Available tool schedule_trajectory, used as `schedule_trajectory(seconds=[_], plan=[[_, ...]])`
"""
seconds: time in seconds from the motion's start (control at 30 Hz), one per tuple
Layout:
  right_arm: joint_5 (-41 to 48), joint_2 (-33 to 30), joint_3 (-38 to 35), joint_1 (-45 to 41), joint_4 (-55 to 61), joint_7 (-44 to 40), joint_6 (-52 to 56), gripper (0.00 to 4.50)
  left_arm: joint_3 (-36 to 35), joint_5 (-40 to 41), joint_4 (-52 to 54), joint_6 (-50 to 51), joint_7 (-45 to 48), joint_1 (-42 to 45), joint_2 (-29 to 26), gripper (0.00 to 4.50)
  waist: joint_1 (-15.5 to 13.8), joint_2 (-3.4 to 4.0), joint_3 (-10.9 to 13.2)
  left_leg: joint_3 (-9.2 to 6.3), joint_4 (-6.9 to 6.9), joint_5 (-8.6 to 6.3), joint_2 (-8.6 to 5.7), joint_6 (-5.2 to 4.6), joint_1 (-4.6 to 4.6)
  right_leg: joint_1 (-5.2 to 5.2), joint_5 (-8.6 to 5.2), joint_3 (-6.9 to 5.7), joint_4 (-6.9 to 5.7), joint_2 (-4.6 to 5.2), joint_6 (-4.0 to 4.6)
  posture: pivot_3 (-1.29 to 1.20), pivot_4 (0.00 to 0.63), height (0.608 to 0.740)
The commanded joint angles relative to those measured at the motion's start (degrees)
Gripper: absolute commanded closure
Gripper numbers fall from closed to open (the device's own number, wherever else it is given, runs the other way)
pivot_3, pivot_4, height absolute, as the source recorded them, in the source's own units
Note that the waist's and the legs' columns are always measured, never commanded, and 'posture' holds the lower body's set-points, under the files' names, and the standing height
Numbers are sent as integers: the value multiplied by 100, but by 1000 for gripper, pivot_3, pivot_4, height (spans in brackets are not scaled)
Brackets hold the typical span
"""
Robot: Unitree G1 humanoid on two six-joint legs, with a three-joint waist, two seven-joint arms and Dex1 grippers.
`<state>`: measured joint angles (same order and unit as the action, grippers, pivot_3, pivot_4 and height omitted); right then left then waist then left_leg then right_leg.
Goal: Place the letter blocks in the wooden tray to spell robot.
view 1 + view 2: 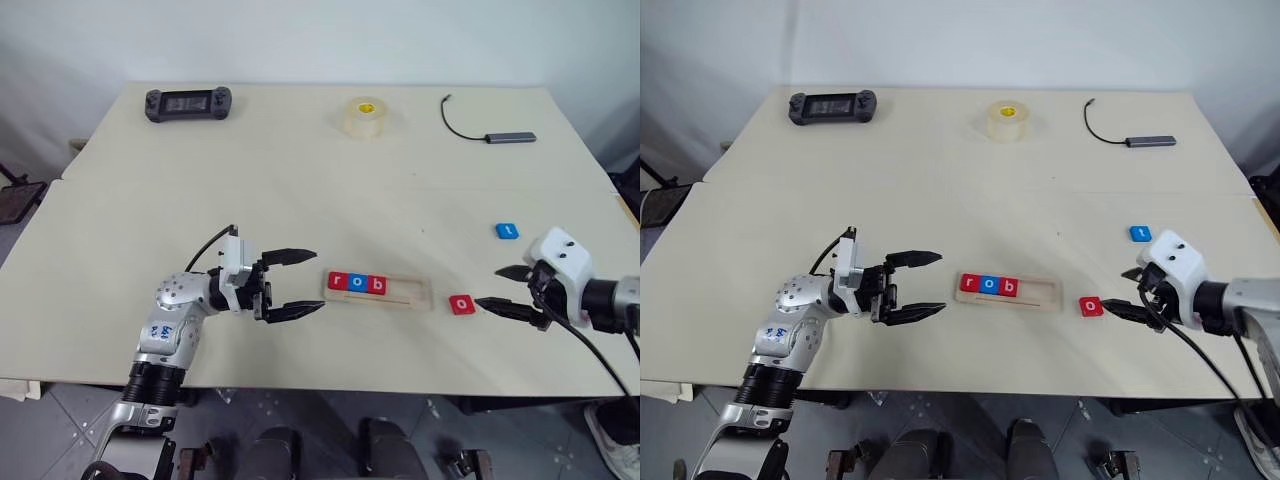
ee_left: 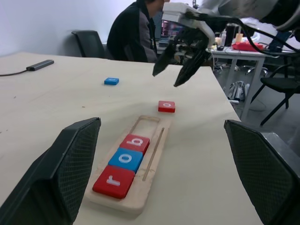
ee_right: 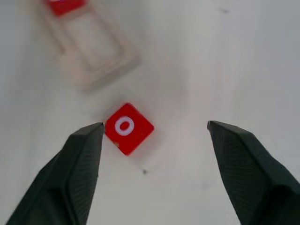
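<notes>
A: The red o block is lying flat on the table, below and closer to one finger of the right gripper, well off from the other. Those jaws are standing spread and holding nothing.

B: And the wooden tray?

A: Just beyond the o block from that gripper, with r, o and b sitting in its far end and two slots showing bare at the near end. The blue t block is lying to the side, near the same gripper.

B: What's worrying you?

A: The o is sitting turned corner-on to the fingers. I'd judge a closing pinch is going to spin it or skid it away. It could also go into the slot rotated and jam against the rim.

B: The tray's long axis?

A: Running straight from the left gripper, which is hanging open and empty off the r end, towards the right one.
</notes>
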<state>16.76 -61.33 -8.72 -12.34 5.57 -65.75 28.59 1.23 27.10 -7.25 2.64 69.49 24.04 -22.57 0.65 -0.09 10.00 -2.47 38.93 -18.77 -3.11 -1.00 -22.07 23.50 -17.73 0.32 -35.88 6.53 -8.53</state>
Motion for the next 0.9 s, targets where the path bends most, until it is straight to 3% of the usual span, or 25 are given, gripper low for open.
schedule_trajectory(seconds=[0.03, 0.17, 0.43, 0.53, 0.63, 0.7, 0.9], plan=[[-481, -84, 679, -708, -1106, -868, -1447, 848, -10, 48, 228, -30, -10, 0, -6, 0, 15, 0, 0, 0, 3, 1, 1, 1, 0, 2, 0, 1, -1, 0, 0, 0, 150, 740], [-809, -73, 1344, -1230, -1784, -1601, -1996, 848, -32, 73, 353, 2, -24, -64, -41, 0, -36, 0, 0, -9, 4, 3, 5, 6, -4, 5, 0, -2, 1, 2, 1, 0, 150, 740], [-1187, 352, 1753, -1749, -2517, -1565, -2341, 848, -71, 89, 531, 59, -94, -188, -99, 0, -76, 0, 0, -16, 11, 2, 3, 10, -10, 6, 0, -7, 4, 8, 1, 0, 150, 740], [-1197, 355, 1771, -1713, -2507, -1637, -2242, 1481, -71, 93, 546, 65, -109, -193, -111, 0, -76, 0, 0, -16, 11, 2, 3, 11, -11, 6, 0, -8, 6, 9, 1, 0, 150, 740], [-1185, 315, 1738, -1661, -2446, -1674, -2233, 2564, -67, 91, 552, 73, -121, -176, -114, 0, -73, 0, 0, -18, 11, 2, 3, 12, -11, 5, 0, -10, 6, 8, 1, 0, 150, 740], [-1188, 301, 1696, -1686, -2371, -1655, -2315, 3059, -69, 86, 545, 73, -116, -164, -118, 0, -72, 0, 0, -17, 11, 1, 3, 12, -11, 5, 0, -10, 6, 8, 1, 0, 150, 740], [-1050, 291, 1767, -2123, -1647, -1911, -1727, 3048, -72, 77, 491, 52, -103, -114, -113, 0, -57, 1, 1, -16, 11, 2, 3, 12, -12, 8, 0, -8, 4, 8, 1, 0, 150, 740]])
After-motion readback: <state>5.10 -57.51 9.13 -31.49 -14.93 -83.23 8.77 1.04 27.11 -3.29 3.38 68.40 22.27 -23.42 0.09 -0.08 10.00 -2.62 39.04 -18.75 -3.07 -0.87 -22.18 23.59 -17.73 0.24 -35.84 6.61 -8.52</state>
